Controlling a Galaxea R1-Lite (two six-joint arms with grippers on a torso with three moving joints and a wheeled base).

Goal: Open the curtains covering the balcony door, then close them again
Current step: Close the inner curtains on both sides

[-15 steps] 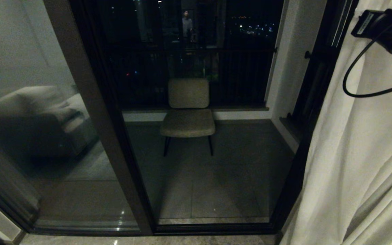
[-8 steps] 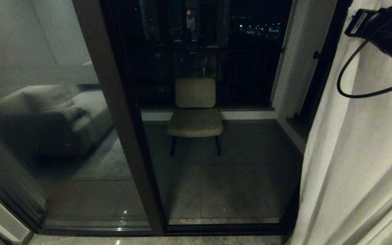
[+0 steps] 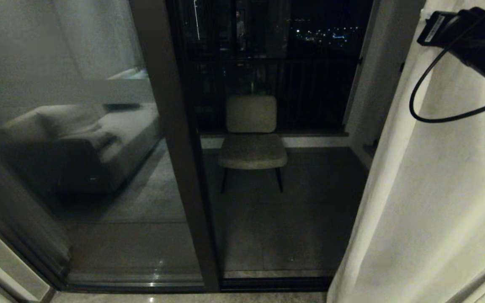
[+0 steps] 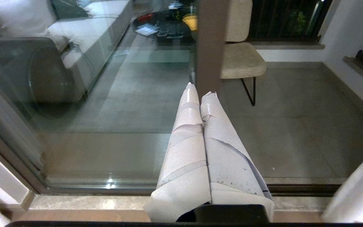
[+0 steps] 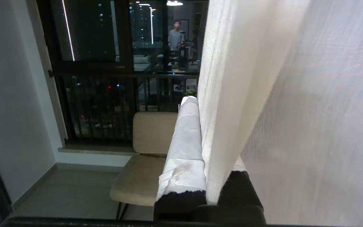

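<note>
Right gripper (image 5: 200, 104) pinched on the curtain edge, glass mostly uncovered.

From where I'm driving, the right arm (image 3: 478, 38) is up at the top right with its fingers closed onto the leading hem of the cream curtain (image 3: 427, 202); in the right wrist view the fabric edge runs right between the taped fingers (image 5: 184, 151). That panel hangs over the right side, its straight edge slanting down to the sill. Left of it the balcony door (image 3: 175, 147) is bare glass, dark frame post standing middle-left, a beige chair (image 3: 251, 139) out on the balcony beyond. Lots of open room along the sill to the left. The left gripper (image 4: 200, 94) is pressed shut on nothing, pointing low at the door track (image 4: 106, 186), clear of the fabric.
</note>
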